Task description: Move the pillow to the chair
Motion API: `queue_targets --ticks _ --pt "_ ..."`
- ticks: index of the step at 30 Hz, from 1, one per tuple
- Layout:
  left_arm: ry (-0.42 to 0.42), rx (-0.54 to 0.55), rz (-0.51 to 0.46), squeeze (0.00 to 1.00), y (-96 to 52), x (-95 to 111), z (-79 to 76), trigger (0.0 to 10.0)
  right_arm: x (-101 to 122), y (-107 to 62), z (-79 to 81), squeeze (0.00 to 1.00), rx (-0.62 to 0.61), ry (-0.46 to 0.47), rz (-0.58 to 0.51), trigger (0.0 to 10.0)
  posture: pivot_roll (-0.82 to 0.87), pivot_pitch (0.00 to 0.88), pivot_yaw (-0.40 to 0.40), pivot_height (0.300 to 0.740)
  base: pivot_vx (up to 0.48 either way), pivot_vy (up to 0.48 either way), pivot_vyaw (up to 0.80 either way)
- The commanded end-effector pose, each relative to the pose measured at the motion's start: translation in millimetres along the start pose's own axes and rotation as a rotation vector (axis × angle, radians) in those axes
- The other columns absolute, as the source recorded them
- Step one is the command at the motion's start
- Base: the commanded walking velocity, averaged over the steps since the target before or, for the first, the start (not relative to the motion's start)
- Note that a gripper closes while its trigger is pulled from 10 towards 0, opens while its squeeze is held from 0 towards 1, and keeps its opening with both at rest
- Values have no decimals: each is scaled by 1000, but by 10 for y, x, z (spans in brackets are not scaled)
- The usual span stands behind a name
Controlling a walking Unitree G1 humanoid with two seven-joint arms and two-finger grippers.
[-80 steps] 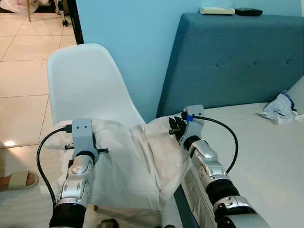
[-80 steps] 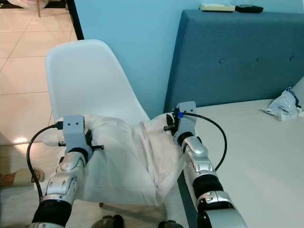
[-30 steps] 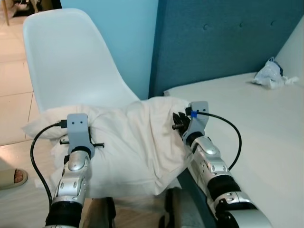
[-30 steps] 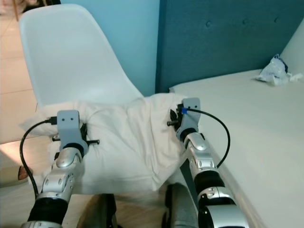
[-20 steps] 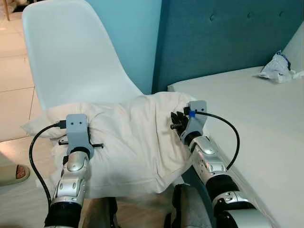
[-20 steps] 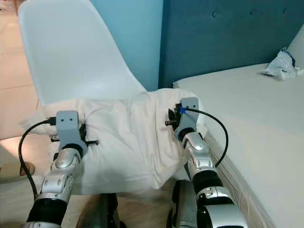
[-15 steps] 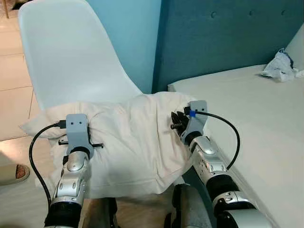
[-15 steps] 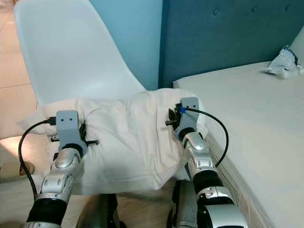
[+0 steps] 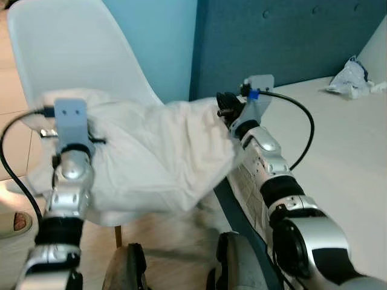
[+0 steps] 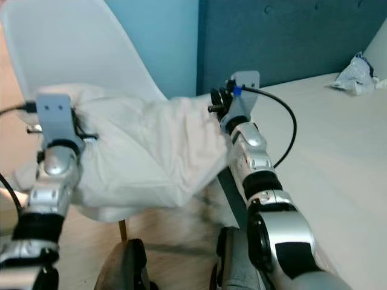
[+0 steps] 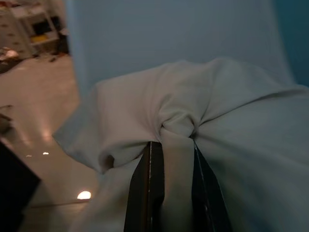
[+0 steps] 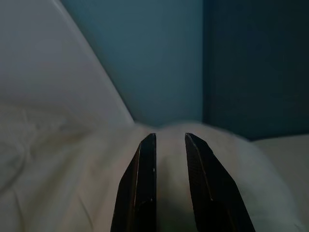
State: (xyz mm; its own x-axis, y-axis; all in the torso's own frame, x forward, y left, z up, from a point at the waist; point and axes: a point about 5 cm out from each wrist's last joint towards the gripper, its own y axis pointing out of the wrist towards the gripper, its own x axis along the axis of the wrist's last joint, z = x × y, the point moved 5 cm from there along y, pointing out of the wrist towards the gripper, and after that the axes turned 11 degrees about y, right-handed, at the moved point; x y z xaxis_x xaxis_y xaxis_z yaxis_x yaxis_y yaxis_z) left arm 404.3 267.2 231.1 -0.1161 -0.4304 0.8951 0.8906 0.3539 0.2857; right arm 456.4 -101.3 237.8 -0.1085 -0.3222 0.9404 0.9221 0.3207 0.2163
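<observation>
The white pillow (image 9: pixel 151 148) hangs crumpled between my two arms, over the front of the white chair's seat (image 9: pixel 130 214). In the left wrist view my left gripper (image 11: pixel 174 146) is shut on a bunched fold at the pillow's left end. My right gripper (image 12: pixel 170 139) is shut on the pillow's right end, which shows between its two black fingers (image 12: pixel 145 183). That right gripper (image 9: pixel 226 105) sits near the bed corner. The chair's backrest (image 9: pixel 78 48) rises just behind the pillow.
A bed (image 9: pixel 344 139) with a blue headboard (image 9: pixel 290 42) stands right of the chair, with a crumpled white packet (image 9: pixel 347 75) lying on it. A person's sandalled foot (image 9: pixel 13 222) rests on the tiled floor at the left. My own feet (image 9: pixel 233 266) show below.
Both arms have carried the pillow toward the chair's backrest. Its right end has come off the bed's edge. The camera has also shifted.
</observation>
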Motion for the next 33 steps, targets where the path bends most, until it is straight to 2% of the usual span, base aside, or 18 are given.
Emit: queue_targets --ticks 1,5,7,8,9,11,12,13,14,15,16,19,20,22,23,28,33 --pt "40 69 -65 0 65 121 178 10000 87 49 37 0 7 10 -21 10000 74 238 -70 586 0 0 0" --pt "92 126 -85 0 81 143 312 10000 21 50 54 0 2 66 -14 10000 90 269 -70 586 0 0 0" --pt "110 119 -26 0 41 -14 286 10000 -119 27 47 0 -15 84 29 10000 93 276 -66 586 0 0 0" --pt "116 101 29 0 2 -156 235 10000 -238 8 56 0 -19 65 76 10000 99 285 -63 586 0 0 0" --pt "116 101 29 0 2 -156 235 10000 -238 8 56 0 -19 65 76 10000 99 285 -63 586 0 0 0" --pt "122 46 180 0 -138 -526 72 10000 -481 -50 66 0 -25 23 175 10000 106 295 -65 586 0 0 0" --pt "122 46 180 0 -138 -526 72 10000 -481 -50 66 0 -25 23 175 10000 106 295 -65 586 0 0 0" --pt "100 8 289 0 -263 -786 -66 10000 -592 -85 66 0 -26 -3 220 10000 107 295 -64 586 0 0 0" --pt "96 -20 321 0 -302 -859 -128 10000 -609 -92 62 0 -28 -7 226 10000 105 292 -64 586 0 0 0" --pt "96 -20 321 0 -302 -859 -128 10000 -609 -92 62 0 -28 -7 226 10000 105 292 -64 586 0 0 0" --pt "112 -50 351 0 -376 -959 -216 10000 -648 -109 51 0 -31 -12 241 10000 100 293 -63 586 0 0 0" --pt "121 -55 376 0 -441 -1045 -264 10000 -670 -122 38 0 -31 -12 249 10000 95 292 -62 586 0 0 0" --pt "112 -59 386 1000 -464 -1073 -283 10000 -670 -127 27 51 -32 -3 249 10000 89 285 -60 586 0 0 0" --pt "104 -62 391 1000 -475 -1086 -294 10000 -669 -130 19 51 -32 4 249 10000 89 285 -60 586 0 0 0" --pt "86 -60 398 1000 -477 -1092 -297 10000 -656 -129 13 1000 -29 11 243 10000 87 284 -59 586 0 0 0" --pt "66 -47 394 1000 -420 -1055 -261 10000 -615 -121 7 1000 -22 28 225 10000 86 275 -57 586 0 0 0" --pt "52 -84 341 1000 -320 -933 -278 10000 -557 -122 -91 1000 -73 52 202 10000 87 253 -57 586 0 0 0"
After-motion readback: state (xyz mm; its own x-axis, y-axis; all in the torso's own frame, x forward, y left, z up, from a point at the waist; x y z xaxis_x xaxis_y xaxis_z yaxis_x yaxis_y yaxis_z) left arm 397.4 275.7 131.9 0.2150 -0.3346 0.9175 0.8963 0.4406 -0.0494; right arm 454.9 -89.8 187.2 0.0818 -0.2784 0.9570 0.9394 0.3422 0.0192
